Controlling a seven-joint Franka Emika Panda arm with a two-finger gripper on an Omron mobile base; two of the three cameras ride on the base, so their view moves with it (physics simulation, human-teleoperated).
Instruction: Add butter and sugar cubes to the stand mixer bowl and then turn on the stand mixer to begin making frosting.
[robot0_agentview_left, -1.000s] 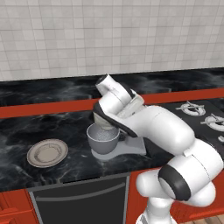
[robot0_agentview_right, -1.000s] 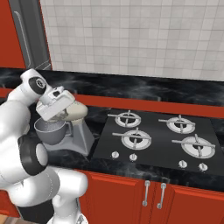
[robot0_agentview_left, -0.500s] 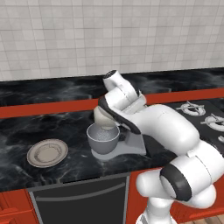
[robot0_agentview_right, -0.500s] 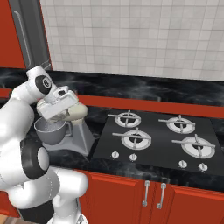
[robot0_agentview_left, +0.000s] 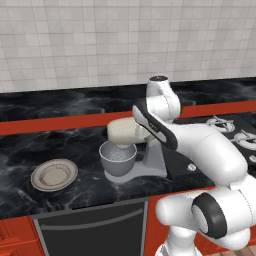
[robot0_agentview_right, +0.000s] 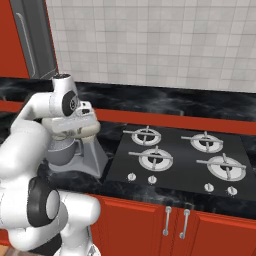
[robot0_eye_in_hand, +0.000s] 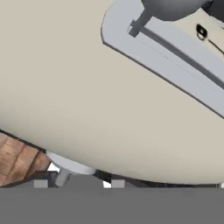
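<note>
Cream-beige stand mixer (robot0_agentview_left: 125, 132) over its deep grey metal bowl (robot0_agentview_left: 118, 158), white arm draped across the head, claw hidden, cannot tell its spread, flat grey plate (robot0_agentview_left: 54, 174) nearby

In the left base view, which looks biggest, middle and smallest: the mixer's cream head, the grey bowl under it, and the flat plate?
1. Flat plate, widest across, though it sits a little nearer the camera.
2 and 3. Cream head and grey bowl look about alike; the arm hides part of the head, so I won't rank them.

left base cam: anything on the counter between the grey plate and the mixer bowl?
Nothing. In the left base view only bare black counter lies between the grey plate and the stand mixer bowl.
</note>
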